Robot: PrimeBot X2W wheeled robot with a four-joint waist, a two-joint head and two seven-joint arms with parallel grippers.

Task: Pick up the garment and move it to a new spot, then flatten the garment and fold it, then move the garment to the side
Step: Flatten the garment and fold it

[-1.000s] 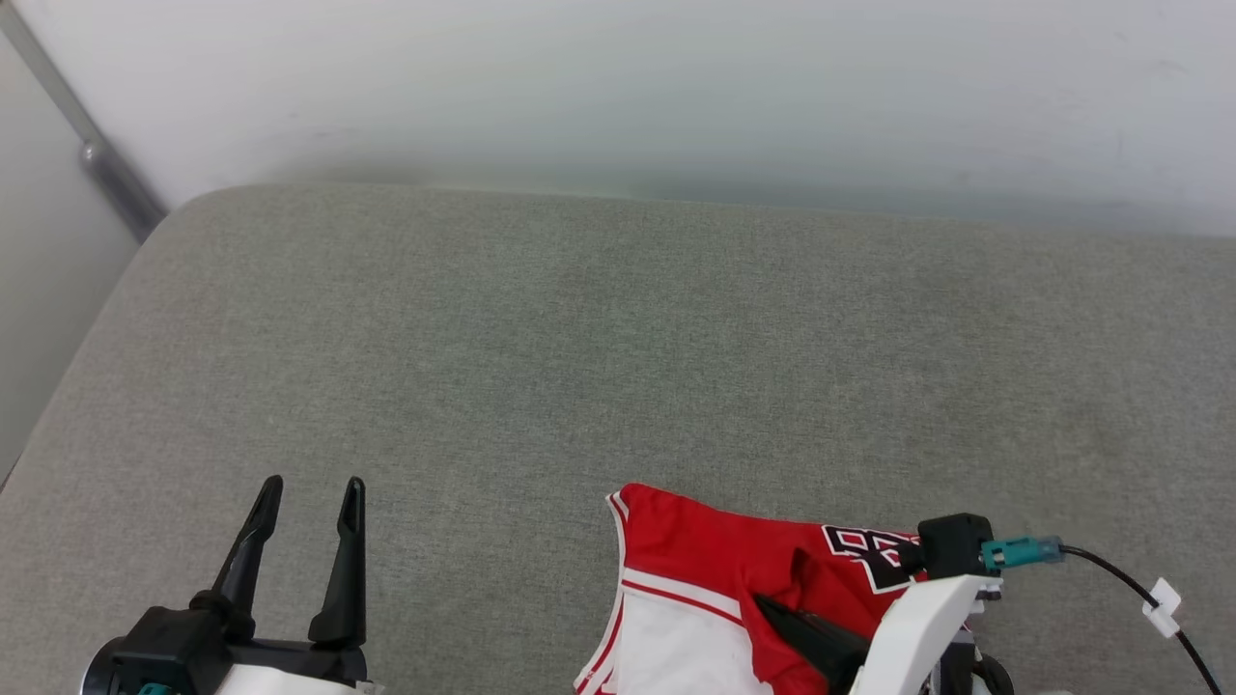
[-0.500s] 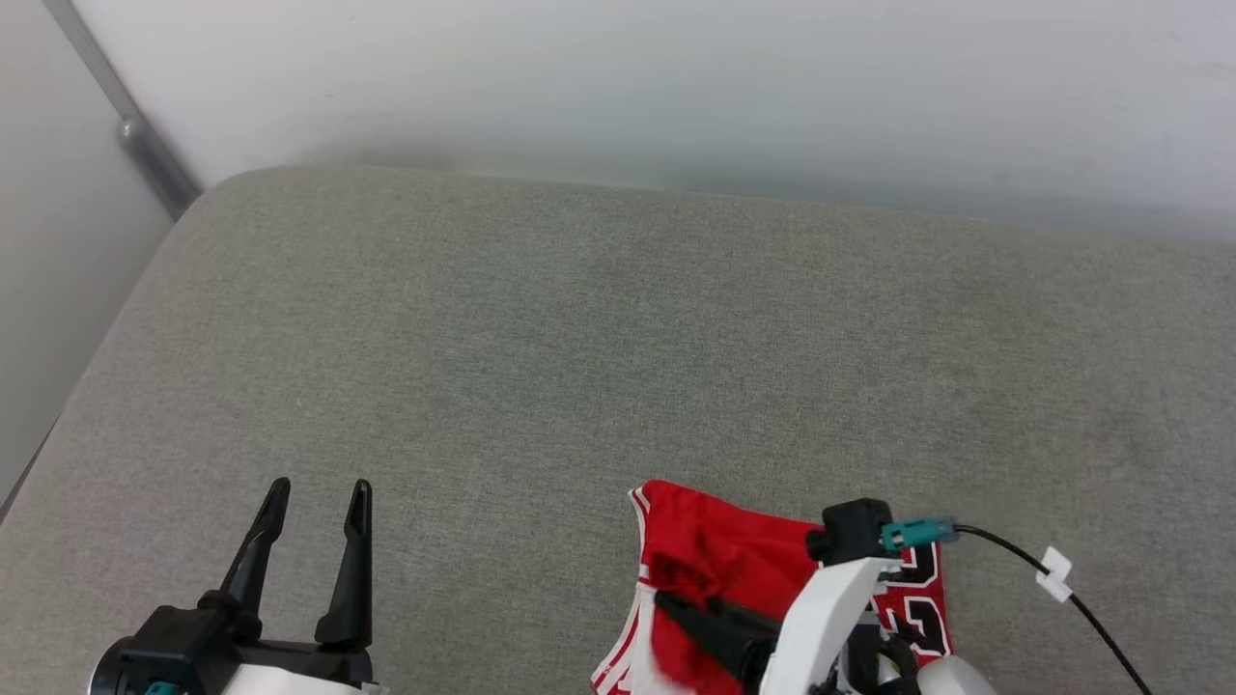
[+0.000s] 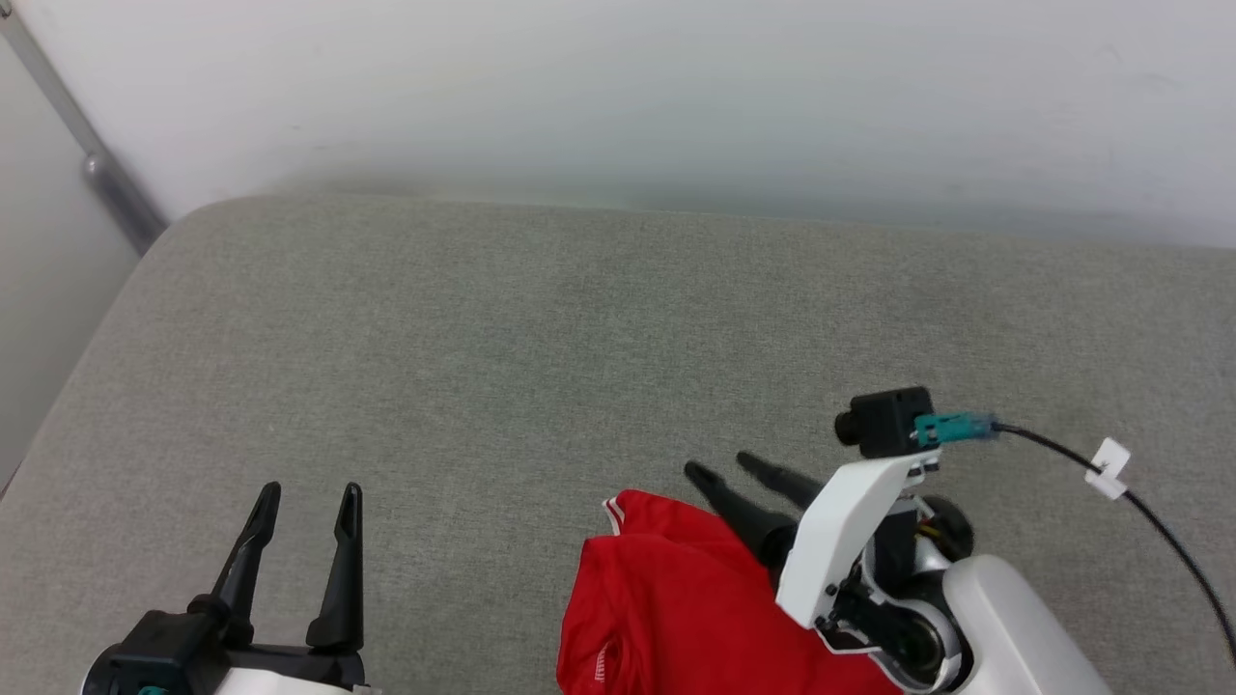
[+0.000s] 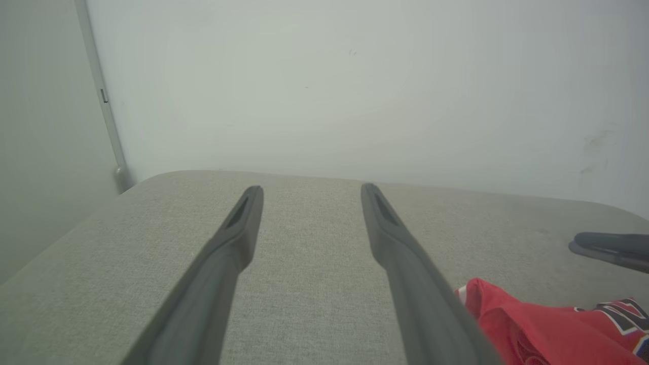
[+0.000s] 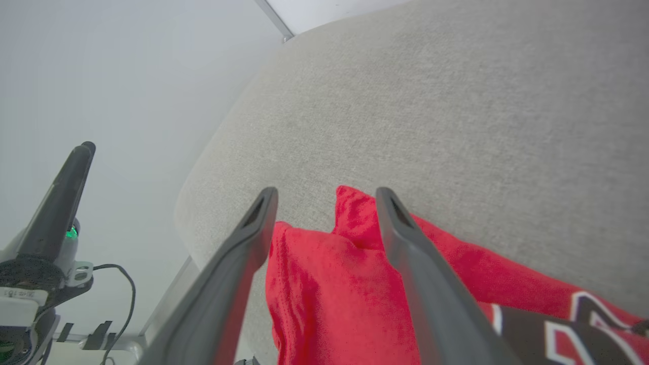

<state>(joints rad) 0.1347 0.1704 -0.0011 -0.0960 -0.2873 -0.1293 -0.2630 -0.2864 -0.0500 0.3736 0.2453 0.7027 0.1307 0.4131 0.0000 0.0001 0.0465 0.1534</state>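
The garment [image 3: 666, 598] lies folded at the near edge of the cushion [image 3: 579, 338]. The right gripper [image 3: 722, 466] hovers over its far edge, fingers spread and empty, and the left gripper [image 3: 311, 492], also spread, is well apart. For a good grasp, I would close on the trimmed corner, one layer only, then lift slowly.

Softly, evenly lit, bright, without glare. Faintly shaded along the foot of the wall [image 3: 618, 116] behind the cushion [image 3: 435, 367]. Slightly smeared at the right gripper [image 3: 719, 465] in the head view; soft and bowed toward the edges of both wrist views.
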